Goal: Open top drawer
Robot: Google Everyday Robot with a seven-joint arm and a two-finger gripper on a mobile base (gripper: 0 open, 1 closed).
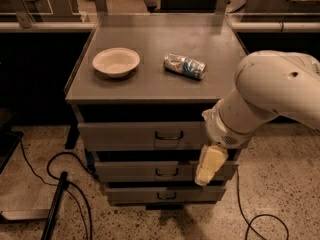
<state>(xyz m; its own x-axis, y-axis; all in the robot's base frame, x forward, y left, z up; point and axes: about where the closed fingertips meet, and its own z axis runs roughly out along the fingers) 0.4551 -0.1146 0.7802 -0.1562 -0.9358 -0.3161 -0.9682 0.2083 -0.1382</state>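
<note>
The top drawer [125,135] sits directly under the cabinet top [155,86]. Its handle [168,135] lies up-left of the gripper [209,165] (grip state cannot be told), which hangs before the middle drawer [130,171].

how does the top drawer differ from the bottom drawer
The top drawer has a wider, taller front than the bottom drawer. The top drawer sits just under the cabinet top; the bottom drawer is nearest the floor. The gripper hangs at the middle drawer's right end, between them. Both are grey with a small dark handle at centre.
</note>
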